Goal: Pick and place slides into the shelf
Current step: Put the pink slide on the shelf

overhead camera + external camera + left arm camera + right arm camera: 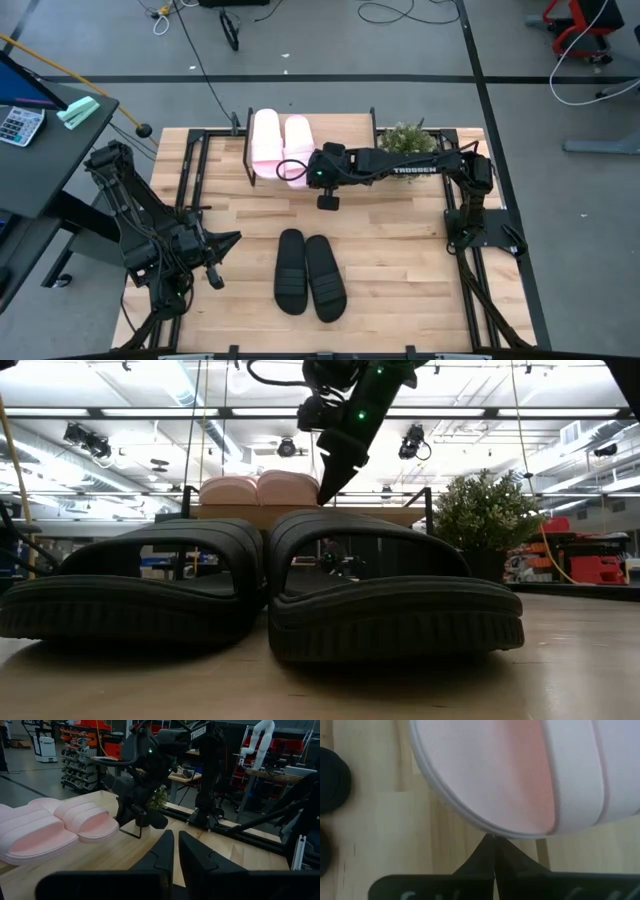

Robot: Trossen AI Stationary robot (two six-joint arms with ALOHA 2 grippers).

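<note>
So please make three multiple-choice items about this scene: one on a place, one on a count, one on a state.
1. Where is the pink pair?
A. on the shelf
B. beside the black pair
C. on the floor

2. How many slides show?
A. two
B. four
C. six

3. How is the right pincer?
A. wide open
B. shut, empty
C. shut on a black slide

Key:
1 A, the pink slides lie on the plank top at the table's far edge.
2 B, two pink and two black.
3 B, its fingers meet at the pink slide's edge, holding nothing.
</note>
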